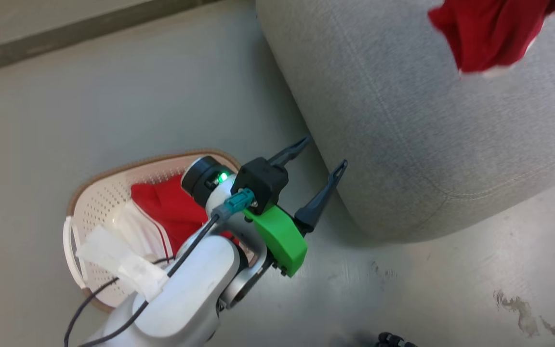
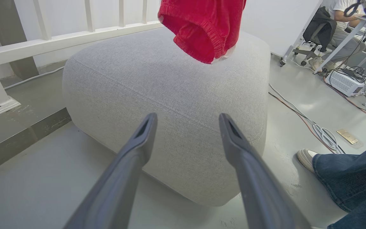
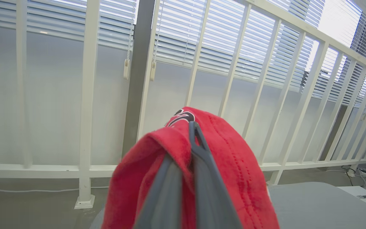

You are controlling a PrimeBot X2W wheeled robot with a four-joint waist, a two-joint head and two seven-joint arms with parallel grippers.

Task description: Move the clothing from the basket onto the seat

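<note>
The cream basket (image 1: pixel 128 166) stands on the floor at lower left, with a red garment with white trim (image 1: pixel 171 207) lying in it. My left gripper (image 1: pixel 324 153) is open and empty, just past the basket, its fingers pointing at the side of the grey seat (image 1: pixel 403 120). In the left wrist view the left gripper (image 2: pixel 187 118) spreads wide before the seat (image 2: pixel 157 76). A red jersey (image 1: pixel 489 33) hangs over the seat top (image 2: pixel 205 28). My right gripper (image 3: pixel 192 127) is shut on this jersey (image 3: pixel 233 165), which drapes over the left finger and shows a dark print.
A white railing (image 2: pixel 43 41) and blinds stand behind the seat. A person's jeans leg (image 2: pixel 354 175) and shoe (image 2: pixel 307 157) are on the floor right of the seat, near loose cables (image 2: pixel 316 127). Another person sits at a desk (image 2: pixel 345 12) farther back.
</note>
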